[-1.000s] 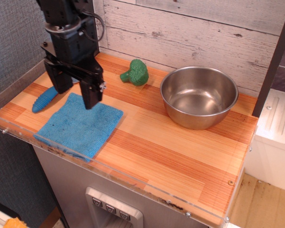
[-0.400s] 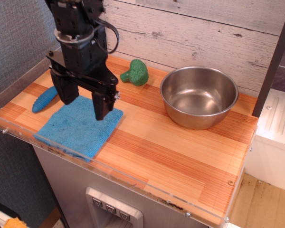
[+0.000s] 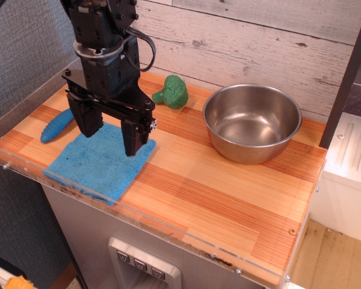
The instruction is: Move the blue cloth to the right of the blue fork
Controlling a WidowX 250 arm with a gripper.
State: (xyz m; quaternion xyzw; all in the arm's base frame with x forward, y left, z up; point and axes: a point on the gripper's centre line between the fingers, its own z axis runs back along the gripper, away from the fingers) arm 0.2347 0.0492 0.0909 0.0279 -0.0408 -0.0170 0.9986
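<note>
The blue cloth (image 3: 96, 165) lies flat at the front left of the wooden table. The blue fork (image 3: 56, 125) lies just to its upper left, with only its ribbed blue handle showing. My black gripper (image 3: 111, 137) is open and empty, its two fingers pointing down over the cloth's far edge. One finger (image 3: 88, 123) stands near the far left corner and the other (image 3: 135, 139) near the far right corner. I cannot tell whether the tips touch the cloth.
A green broccoli toy (image 3: 171, 91) lies at the back behind the gripper. A steel bowl (image 3: 251, 121) stands at the back right. A clear plastic rim (image 3: 138, 220) runs along the table's front edge. A plank wall rises behind.
My gripper has moved to the right and a little forward over the cloth, staying open. The cloth and the fork have not moved.
</note>
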